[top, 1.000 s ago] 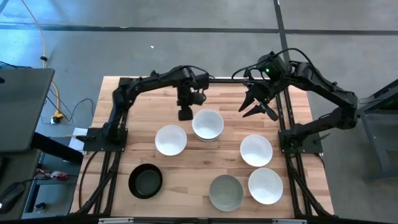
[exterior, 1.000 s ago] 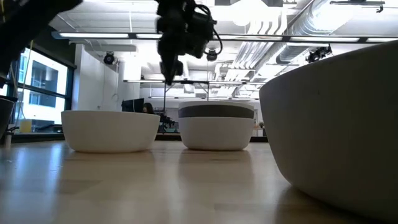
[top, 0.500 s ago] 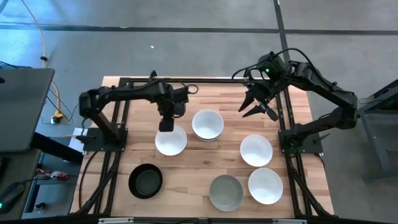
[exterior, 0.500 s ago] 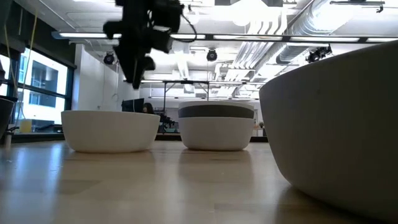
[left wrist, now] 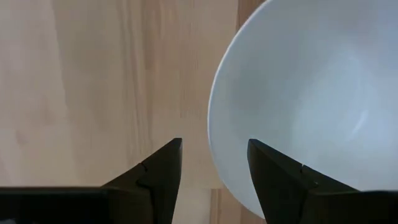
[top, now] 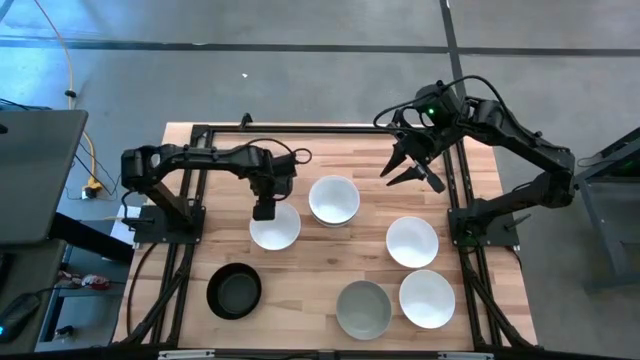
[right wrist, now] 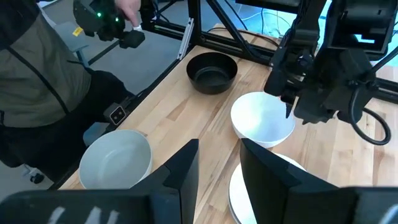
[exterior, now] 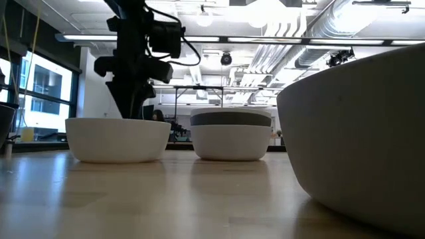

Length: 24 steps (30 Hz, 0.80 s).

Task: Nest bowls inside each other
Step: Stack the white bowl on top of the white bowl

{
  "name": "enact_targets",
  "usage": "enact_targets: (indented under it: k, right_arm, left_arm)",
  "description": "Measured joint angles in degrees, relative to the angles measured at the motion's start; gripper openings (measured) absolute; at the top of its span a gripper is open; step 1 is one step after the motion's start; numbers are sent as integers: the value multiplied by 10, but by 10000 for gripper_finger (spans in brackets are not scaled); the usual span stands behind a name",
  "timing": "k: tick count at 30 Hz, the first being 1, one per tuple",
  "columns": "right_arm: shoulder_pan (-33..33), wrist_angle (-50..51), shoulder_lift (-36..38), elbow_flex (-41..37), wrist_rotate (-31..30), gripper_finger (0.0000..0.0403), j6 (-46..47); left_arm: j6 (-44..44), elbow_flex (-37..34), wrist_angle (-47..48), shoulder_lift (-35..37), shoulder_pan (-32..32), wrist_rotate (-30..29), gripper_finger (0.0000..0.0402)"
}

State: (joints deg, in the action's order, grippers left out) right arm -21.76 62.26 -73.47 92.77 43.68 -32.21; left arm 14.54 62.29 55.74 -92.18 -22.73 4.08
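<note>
Six bowl places show in the high view. A white bowl (top: 274, 226) stands left of centre, and a white bowl nested on a grey one (top: 334, 200) and another white one stands at the middle. Two more white bowls (top: 412, 241) (top: 427, 298), a grey bowl (top: 363, 308) and a black bowl (top: 234, 291) stand nearer. My left gripper (top: 265, 209) is open and low at the left white bowl's far rim (left wrist: 214, 106). One finger (left wrist: 163, 167) is outside the rim and the other (left wrist: 273, 171) is over the inside, with no touch visible. My right gripper (top: 408, 172) hovers open over the table's far right.
The nested stack (exterior: 230, 136) stands just right of the left white bowl (exterior: 118, 138). A large bowl (exterior: 358, 133) fills the low view's right foreground. A person (right wrist: 43, 68) holding a controller is beside the table. Bare wood lies between the bowls.
My left gripper has moved from beside the nested stack toward the table's left and near edge. It has come down until its open fingers straddle the left white bowl's far rim. The bowls have stayed where they were.
</note>
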Motion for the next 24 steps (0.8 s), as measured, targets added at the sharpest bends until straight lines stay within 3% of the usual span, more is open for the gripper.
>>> enact_targets:
  k: [14, 24]
  right_arm:
    - [0, -3, 0, 0, 0, 110, 2]
    - [0, -3, 0, 0, 0, 110, 4]
  left_arm:
    - [-9, -16, -40, 0, -13, 15, 169]
    - [-21, -16, -57, 0, -12, 18, 98]
